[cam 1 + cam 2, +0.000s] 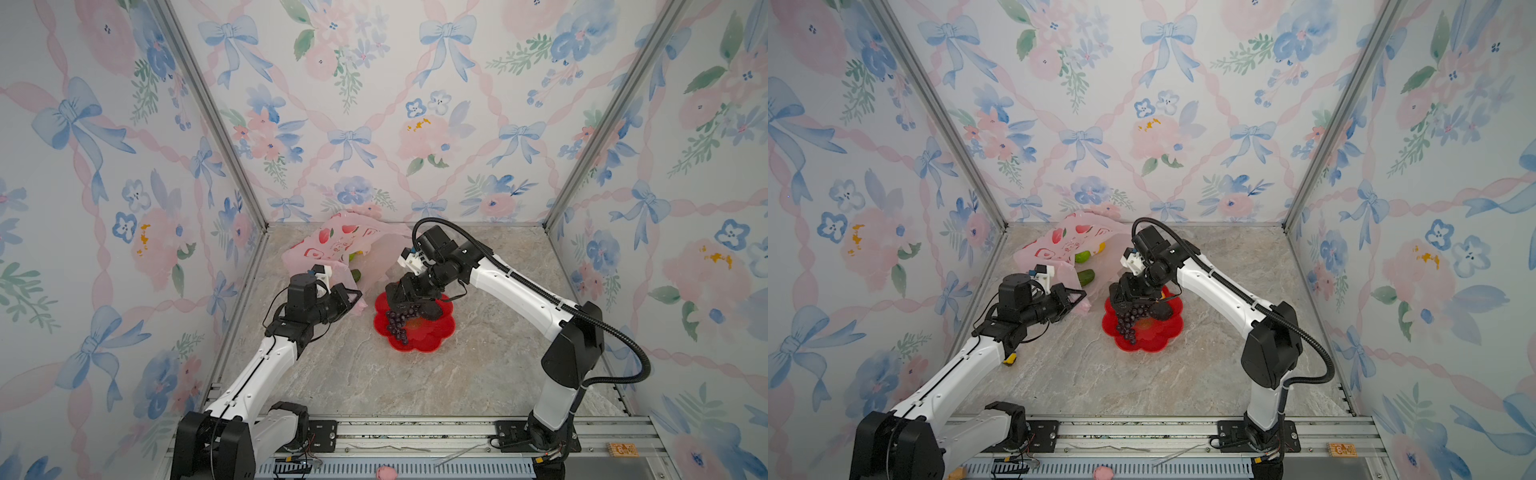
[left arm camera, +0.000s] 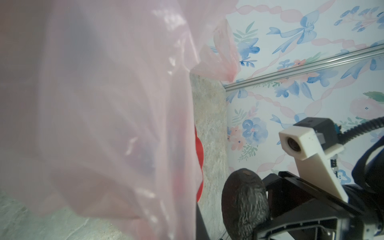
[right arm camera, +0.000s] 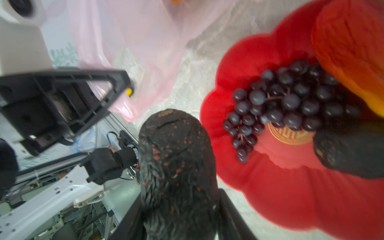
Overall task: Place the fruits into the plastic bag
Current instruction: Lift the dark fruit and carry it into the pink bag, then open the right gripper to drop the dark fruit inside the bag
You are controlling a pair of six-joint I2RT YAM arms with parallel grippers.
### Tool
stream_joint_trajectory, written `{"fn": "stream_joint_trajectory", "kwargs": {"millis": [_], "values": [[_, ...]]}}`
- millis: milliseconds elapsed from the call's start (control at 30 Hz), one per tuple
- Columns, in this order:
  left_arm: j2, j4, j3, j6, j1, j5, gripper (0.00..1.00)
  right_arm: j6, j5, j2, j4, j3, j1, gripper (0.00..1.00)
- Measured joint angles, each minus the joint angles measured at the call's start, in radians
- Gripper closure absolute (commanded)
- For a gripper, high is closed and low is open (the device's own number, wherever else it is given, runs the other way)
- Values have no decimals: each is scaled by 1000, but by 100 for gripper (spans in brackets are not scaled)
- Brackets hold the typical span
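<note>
Right wrist view shows the right jaws pinching a blackish oval fruit point(image 3: 176, 166) by its lower end, its blunt tip pointing at the gap of desk point(image 3: 193, 68) between the red plate point(image 3: 270, 207) and the plastic bag point(image 3: 145, 41). On the plate lie a dark grape bunch point(image 3: 286, 104), a red-yellow mango point(image 3: 353, 52) and a second blackish oval point(image 3: 349, 153), blurred at the frame's edge.

In both top views the right arm reaches over the plate's point(image 1: 436, 336) point(image 1: 1163, 338) far left rim, with the grapes point(image 1: 399, 322) point(image 1: 1128, 322) and the other oval point(image 1: 430, 309) point(image 1: 1160, 311) showing beside it.

The left jaws are pressed together on a fold of the bag point(image 1: 340, 245) point(image 1: 1067, 245), which lies crumpled at the far left of the desk point(image 1: 374, 374), near the back wall. Its near edge is drawn toward the plate. A green round fruit point(image 1: 1082, 256) and a green cucumber-like piece point(image 1: 355, 275) point(image 1: 1086, 277) show at the bag's open side; a bit of yellow point(image 1: 1100, 248) shows beside them.

Left wrist view is mostly filled by pink film point(image 2: 104, 104), with the gripped oval point(image 2: 245, 203) beyond it.
</note>
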Motion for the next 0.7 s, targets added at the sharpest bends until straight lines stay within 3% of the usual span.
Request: {"fn": "stream_joint_trajectory", "kwargs": {"millis": [700], "values": [[20,-27,59,0,3,17,100,448,-61,636,462,516,-29,56]]}}
